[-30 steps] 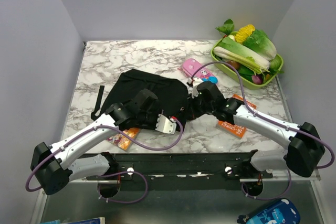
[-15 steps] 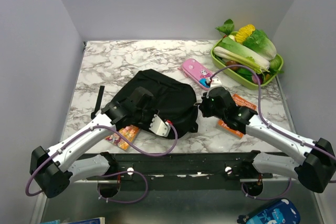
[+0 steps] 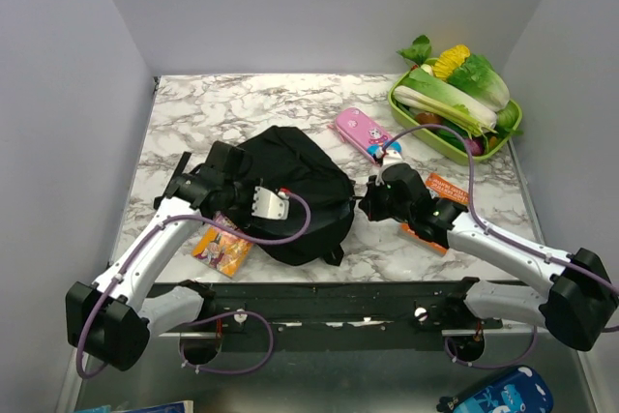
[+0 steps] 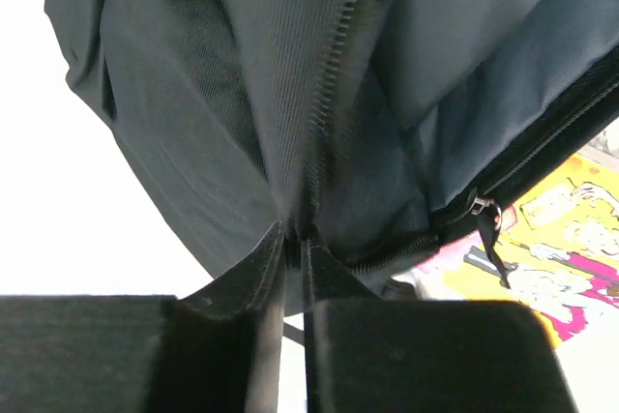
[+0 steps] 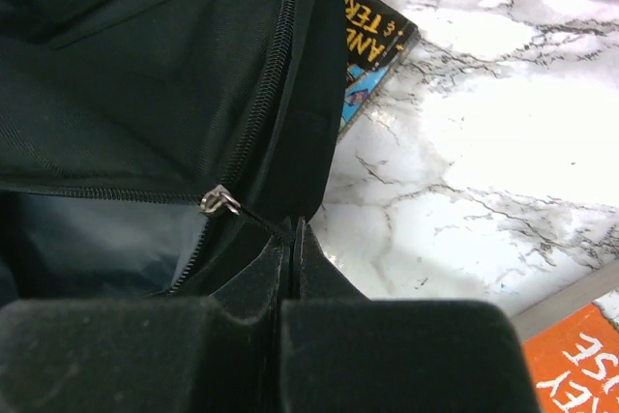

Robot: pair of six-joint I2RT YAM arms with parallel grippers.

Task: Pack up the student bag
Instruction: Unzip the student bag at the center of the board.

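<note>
Over the last second the left arm has swung from the near right of the student bag [image 3: 295, 191] round to its far left edge, and the right arm has eased back toward the right, so the two now pull on opposite sides of it. The bag, which lay fairly flat a second ago, now stands bunched and rounded in the middle of the marble table [image 3: 251, 108], nearer the front than it was. The left gripper [image 3: 209, 179] is almost closed, its jaws pinching a fold of black fabric right beside a line of zipper teeth, as the wrist view shows [image 4: 293, 239]; a comic booklet [image 4: 542, 258] lies on the table just past the bag there. The right gripper [image 3: 369, 202] is fully closed on the thin cord of a metal zipper pull, just off the bag's right edge [image 5: 290, 229]. A dark-covered book [image 5: 372, 41] pokes out from beneath the bag on that side. The pink pencil case [image 3: 363, 131] and the orange book [image 3: 451, 187] lie outside the bag, so packing proper looks not yet begun; my judgement is that the spreading grip is meant to hold the mouth apart or tension the zipper so it can be opened
</note>
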